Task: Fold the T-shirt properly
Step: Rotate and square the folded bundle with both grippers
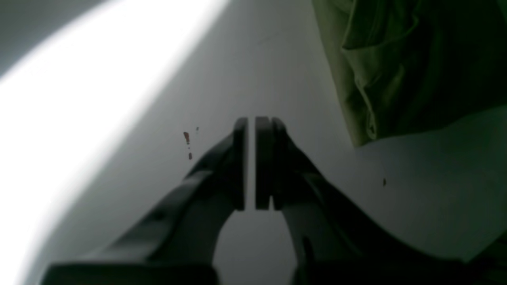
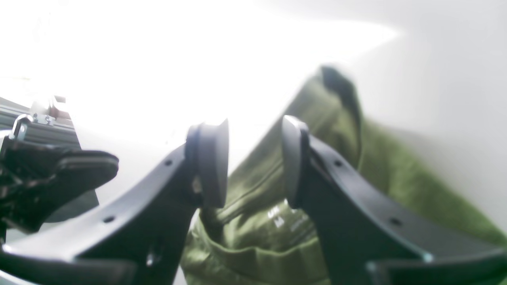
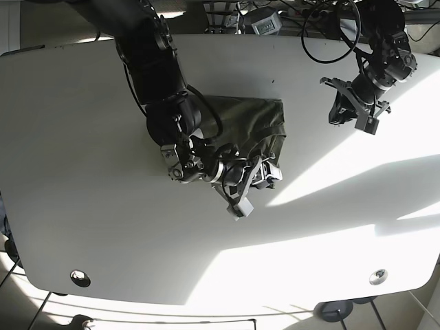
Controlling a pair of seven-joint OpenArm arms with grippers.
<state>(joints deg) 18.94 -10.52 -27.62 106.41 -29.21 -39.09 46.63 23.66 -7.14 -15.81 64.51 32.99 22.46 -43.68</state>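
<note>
Meanwhile, the right gripper [image 2: 253, 162] is hovering unclenched over the bunched olive T-shirt [image 3: 240, 127], risking a multi-layer snag, the left gripper [image 1: 250, 162] idling nearly closed and empty.

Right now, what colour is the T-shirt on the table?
Olive green, plain; the T-shirt shows its colour best in the right wrist view.

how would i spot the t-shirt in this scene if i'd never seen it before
Start with the big white table that fills the base view. Near its middle, under the right gripper, lies a bunched olive-green T-shirt. It is the only cloth and the only green thing on the table; the left gripper hangs apart from it over bare tabletop.
</note>
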